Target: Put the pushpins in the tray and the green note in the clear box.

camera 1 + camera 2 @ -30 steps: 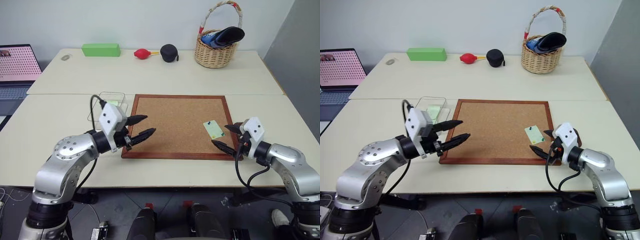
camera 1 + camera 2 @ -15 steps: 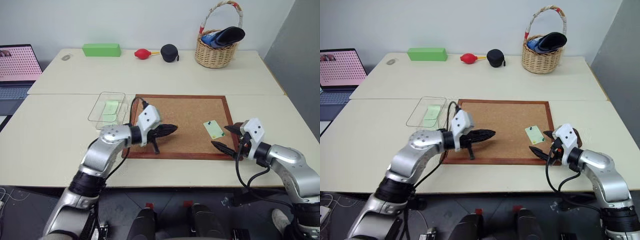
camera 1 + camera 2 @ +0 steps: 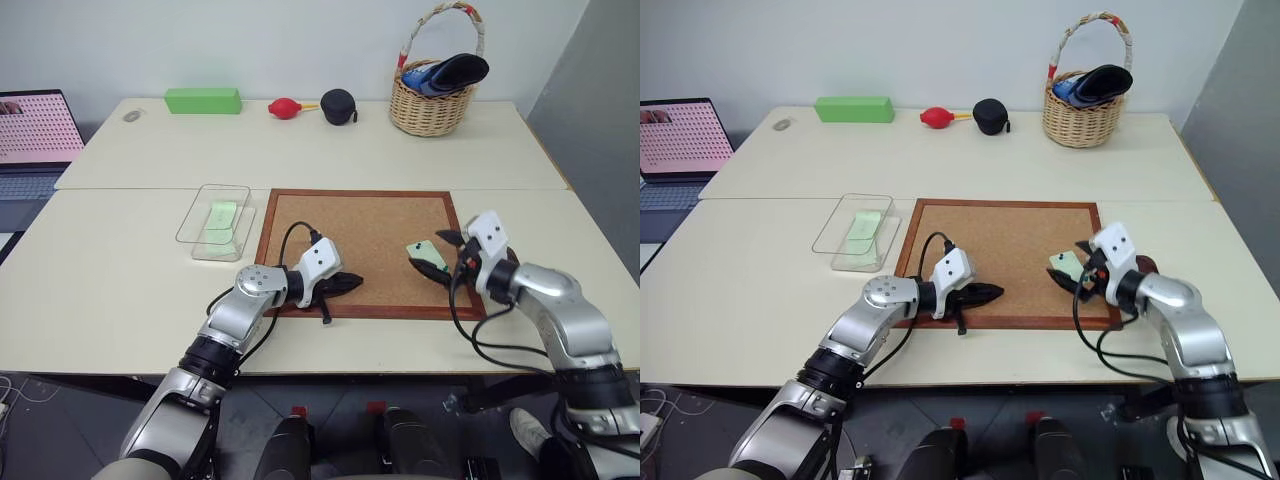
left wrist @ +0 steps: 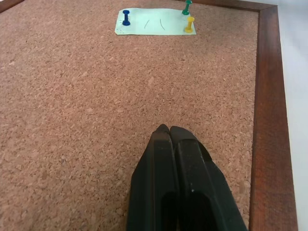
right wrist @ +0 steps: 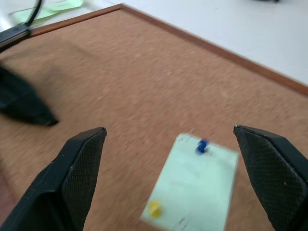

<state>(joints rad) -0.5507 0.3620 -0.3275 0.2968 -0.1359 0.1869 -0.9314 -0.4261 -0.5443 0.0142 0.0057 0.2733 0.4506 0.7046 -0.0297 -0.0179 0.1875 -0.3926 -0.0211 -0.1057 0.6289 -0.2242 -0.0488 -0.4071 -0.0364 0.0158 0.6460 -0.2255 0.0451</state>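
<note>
The green note [image 3: 425, 254] lies flat on the right part of the corkboard [image 3: 350, 193]. Three pushpins stick in it: a blue one [image 4: 126, 18], a green one [image 4: 186, 6] and a yellow one [image 4: 189, 24]. My right gripper [image 5: 169, 129] is open, with its fingers either side of the note's near end and just above it. My left gripper [image 3: 350, 283] is shut and holds nothing. It rests low over the board's front left and points toward the note. The clear box [image 3: 190, 225] stands left of the board with a pale green slip [image 3: 220, 214] inside. The tray [image 3: 1147, 266] is mostly hidden behind my right hand.
Along the far edge of the table are a bright green block [image 3: 202, 99], a red bulb blower [image 3: 285, 107], a black pouch [image 3: 338, 105] and a wicker basket [image 3: 432, 100]. A laptop [image 3: 30, 130] sits at the far left.
My left gripper shut as it swung right and down from beside the clear box to the board's front left. My right gripper, still open, moved forward to the note.
</note>
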